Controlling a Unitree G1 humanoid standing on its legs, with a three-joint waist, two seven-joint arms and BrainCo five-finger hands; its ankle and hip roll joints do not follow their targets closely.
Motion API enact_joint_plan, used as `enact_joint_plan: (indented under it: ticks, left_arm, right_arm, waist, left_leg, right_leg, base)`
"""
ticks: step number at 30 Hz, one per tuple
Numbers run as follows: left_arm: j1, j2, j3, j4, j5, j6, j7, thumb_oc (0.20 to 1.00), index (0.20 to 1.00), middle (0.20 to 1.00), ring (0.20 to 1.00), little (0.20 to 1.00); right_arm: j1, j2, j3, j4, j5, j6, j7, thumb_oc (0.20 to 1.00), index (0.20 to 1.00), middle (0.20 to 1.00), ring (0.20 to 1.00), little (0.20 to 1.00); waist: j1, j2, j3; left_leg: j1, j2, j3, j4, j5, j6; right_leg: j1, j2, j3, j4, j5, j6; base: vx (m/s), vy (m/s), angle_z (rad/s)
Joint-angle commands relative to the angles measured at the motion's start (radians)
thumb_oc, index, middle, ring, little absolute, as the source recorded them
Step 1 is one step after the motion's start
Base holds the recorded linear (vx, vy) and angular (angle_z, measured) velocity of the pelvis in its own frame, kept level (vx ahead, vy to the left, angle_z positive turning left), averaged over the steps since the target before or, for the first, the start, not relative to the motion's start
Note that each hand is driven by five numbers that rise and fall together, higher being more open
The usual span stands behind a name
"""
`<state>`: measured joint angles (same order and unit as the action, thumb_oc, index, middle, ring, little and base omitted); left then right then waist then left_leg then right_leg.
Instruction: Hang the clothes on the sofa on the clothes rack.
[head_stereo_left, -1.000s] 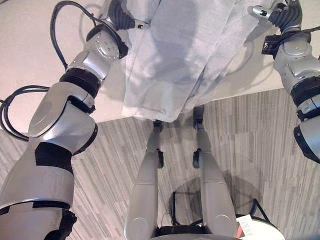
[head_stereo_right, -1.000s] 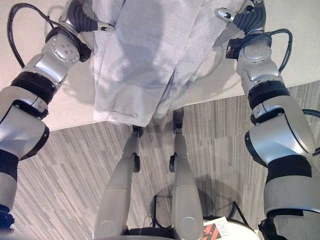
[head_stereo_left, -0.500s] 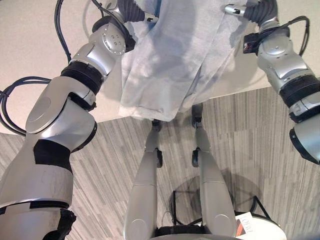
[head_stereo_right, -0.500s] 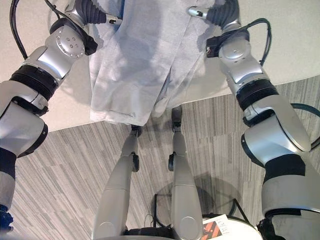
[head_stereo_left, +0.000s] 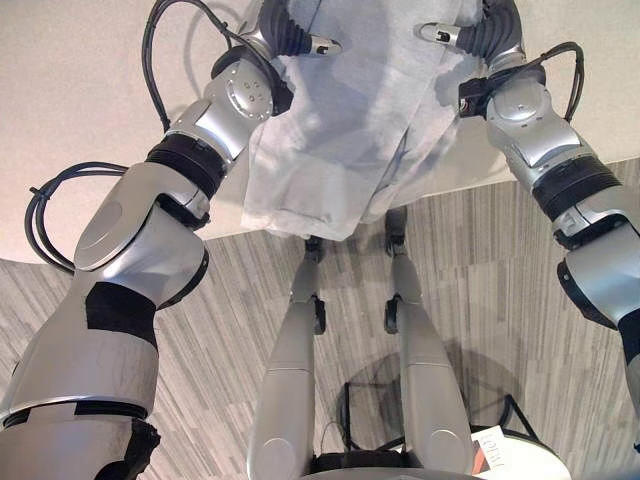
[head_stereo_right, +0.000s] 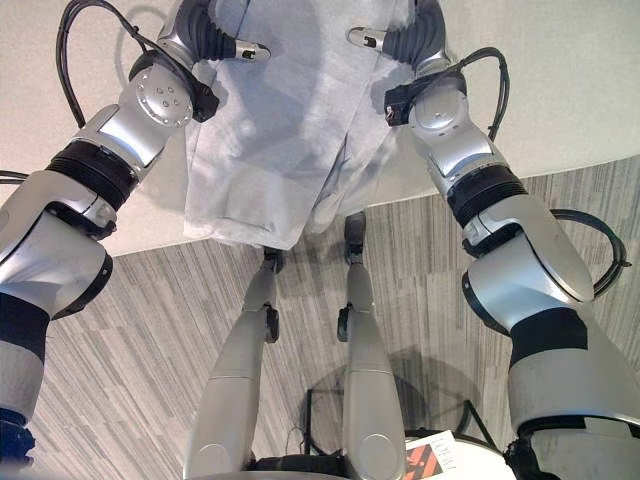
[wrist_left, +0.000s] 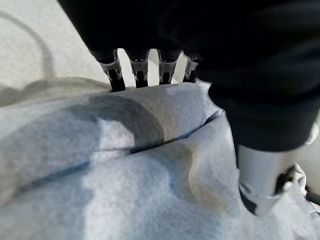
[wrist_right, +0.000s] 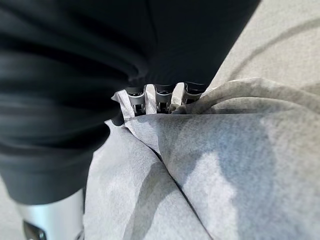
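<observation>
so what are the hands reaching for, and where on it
Both the left hand and the right hand reach for the pale grey garment at its top edge, one at each side.

Grey striped carpet (head_stereo_left: 560, 300); round white stand (head_stereo_left: 520, 455) with printed label at near edge.

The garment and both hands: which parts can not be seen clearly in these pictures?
- Garment: its upper part is cut off by the top edge of both eye views.
- Left hand: in the left wrist view, the fingertips go behind the cloth fold.
- Right hand: in the right wrist view, the dark wrist cover and the cloth hide the fingertips.
</observation>
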<state>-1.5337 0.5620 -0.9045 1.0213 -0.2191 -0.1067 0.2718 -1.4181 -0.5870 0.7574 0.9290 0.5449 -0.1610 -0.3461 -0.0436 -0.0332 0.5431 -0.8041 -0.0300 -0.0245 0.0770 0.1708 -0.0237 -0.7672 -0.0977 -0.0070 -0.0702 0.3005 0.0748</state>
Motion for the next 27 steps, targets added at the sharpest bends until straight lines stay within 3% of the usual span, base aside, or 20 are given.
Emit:
enact_joint_plan:
  ticks: [1,15,22,27]
  left_arm:
    - [-0.016,-0.003,0.046,0.011,0.001,-0.016,0.033,1.000,1.000,1.000,1.000,1.000]
    - [-0.014,-0.029,0.041,-0.041,0.106,-0.002,0.103,1.000,1.000,1.000,1.000,1.000]
    - [-0.025,-0.036,0.024,-0.009,0.127,0.008,0.095,1.000,1.000,1.000,1.000,1.000]
    - [-0.053,-0.017,0.000,0.032,0.116,0.019,0.077,1.000,1.000,1.000,1.000,1.000]
  right_arm:
    - [0.064,-0.029,-0.051,0.005,-0.092,0.001,-0.046,1.000,1.000,1.000,1.000,1.000]
    - [0.248,-0.137,-0.215,-0.145,-0.321,0.038,-0.203,1.000,1.000,1.000,1.000,1.000]
    - [0.262,-0.136,-0.201,-0.138,-0.329,0.049,-0.177,1.000,1.000,1.000,1.000,1.000]
    - [0.212,-0.056,-0.145,-0.107,-0.198,0.015,-0.120,1.000,1.000,1.000,1.000,1.000]
  waist:
    - [-0.004,0.006,-0.023]
    - [-0.049,-0.001,-0.023]
    - [-0.053,-0.005,-0.023]
    - [-0.049,-0.007,-0.023]
  left_leg:
    - [0.011,-0.013,-0.035,0.024,-0.081,-0.027]
    - [0.006,-0.016,-0.033,0.029,-0.096,-0.017]
    - [-0.008,-0.014,-0.033,0.033,-0.096,-0.016]
    - [-0.020,-0.013,-0.036,0.033,-0.092,-0.018]
  right_leg:
    - [0.116,-0.089,0.040,-0.014,-0.082,0.132]
    - [0.098,-0.085,0.054,-0.013,-0.081,0.134]
    - [0.081,-0.086,0.057,-0.013,-0.078,0.133]
    - [0.070,-0.085,0.057,-0.014,-0.073,0.132]
  base:
    - [0.00,0.000,0.00]
    - [0.00,0.014,-0.01]
    - [0.00,0.000,0.00]
    - [0.00,0.000,0.00]
